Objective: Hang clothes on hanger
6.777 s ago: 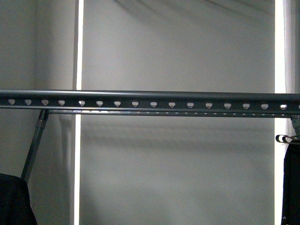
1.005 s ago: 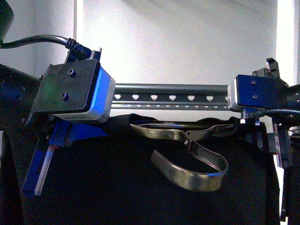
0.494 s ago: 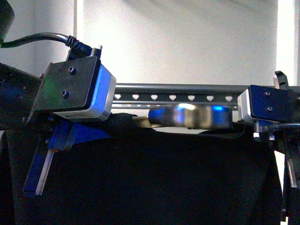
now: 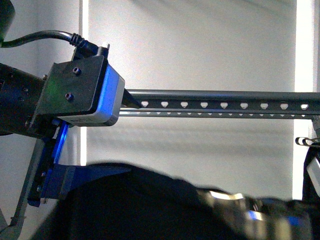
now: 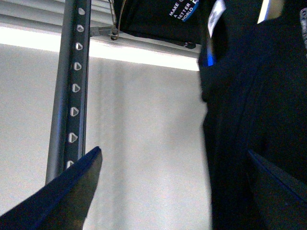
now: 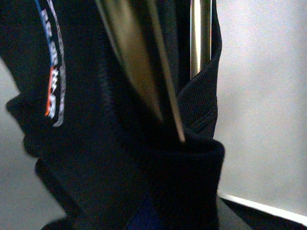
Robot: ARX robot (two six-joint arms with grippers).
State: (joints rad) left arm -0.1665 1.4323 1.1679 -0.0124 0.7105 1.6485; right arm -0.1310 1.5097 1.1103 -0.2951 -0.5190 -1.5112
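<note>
Hanging is the step in hand, I judge: the hanger point(image 6: 129, 62) sits inside the collar of the black garment point(image 4: 150, 210), and both are low and blurred, well below the rail point(image 4: 225, 95). The left tool point(image 5: 173, 153) is spread with nothing between its fingers; only a blue sliver of the right tool point(image 6: 140, 218) shows under the cloth, but it grips the hanger. The next move probably calls for lifting the hook up and over the rail.

Setting resembled a bare test room: perforated metal clothes rail point(image 4: 220, 106), plain white wall point(image 4: 200, 45), dark printed garment point(image 5: 158, 14) hung alongside.
</note>
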